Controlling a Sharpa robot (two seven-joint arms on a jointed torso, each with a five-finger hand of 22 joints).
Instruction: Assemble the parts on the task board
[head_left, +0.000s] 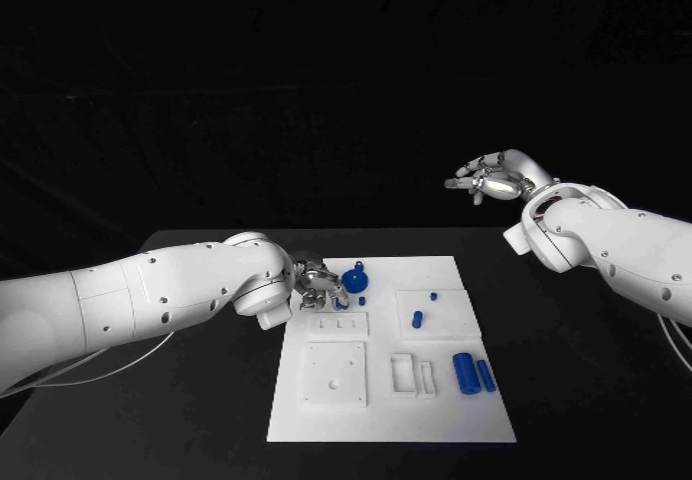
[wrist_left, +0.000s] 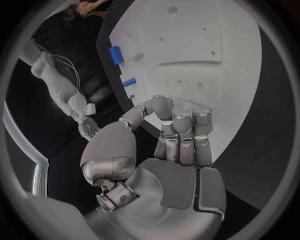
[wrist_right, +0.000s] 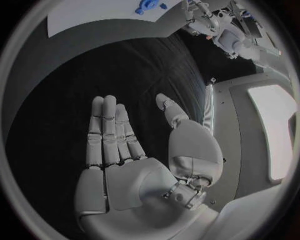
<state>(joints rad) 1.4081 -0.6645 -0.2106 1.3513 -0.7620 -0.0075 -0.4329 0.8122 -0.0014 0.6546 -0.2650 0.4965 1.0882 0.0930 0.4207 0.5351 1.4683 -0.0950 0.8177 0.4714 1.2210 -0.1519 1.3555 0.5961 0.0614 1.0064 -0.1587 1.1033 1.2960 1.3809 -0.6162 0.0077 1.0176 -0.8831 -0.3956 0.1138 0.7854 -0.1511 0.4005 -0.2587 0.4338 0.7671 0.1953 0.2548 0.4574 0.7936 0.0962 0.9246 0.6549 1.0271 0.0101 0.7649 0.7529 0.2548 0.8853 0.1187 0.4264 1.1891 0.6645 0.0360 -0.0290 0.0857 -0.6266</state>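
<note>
Left hand (head_left: 320, 287) first, head view: it sits at the far left corner of the white task board (head_left: 389, 415), fingers bunched together right next to a blue part with a round head (head_left: 355, 279), and from up here I honestly can't tell if it's pinching that piece or just touching it. Right hand (head_left: 490, 180) is way off the board, lifted up beyond the table's far right side, hand loosely open and holding nothing. On the board itself there's a small blue peg (head_left: 417, 319) near the middle, a tiny blue bit (head_left: 433, 296) just beyond it, and two blue cylinders (head_left: 473, 372) lying side by side near the right edge. Left wrist view: the left hand's fingers (wrist_left: 181, 135) are curled in over the edge of the board (wrist_left: 237, 45), thumb tucked toward them, with a little strip of blue showing at the thumb tip, so it looks like something's there but I can't say for sure it's gripped. A couple of blue pieces (wrist_left: 116, 55) lie further out on the board. Right wrist view: the right hand (wrist_right: 134, 165) is partly open, fingers straight and close together with the thumb apart, over the black table (wrist_right: 75, 90), palm bare, and the round-headed blue part (wrist_right: 147, 6) shows on the board well away from it.
</note>
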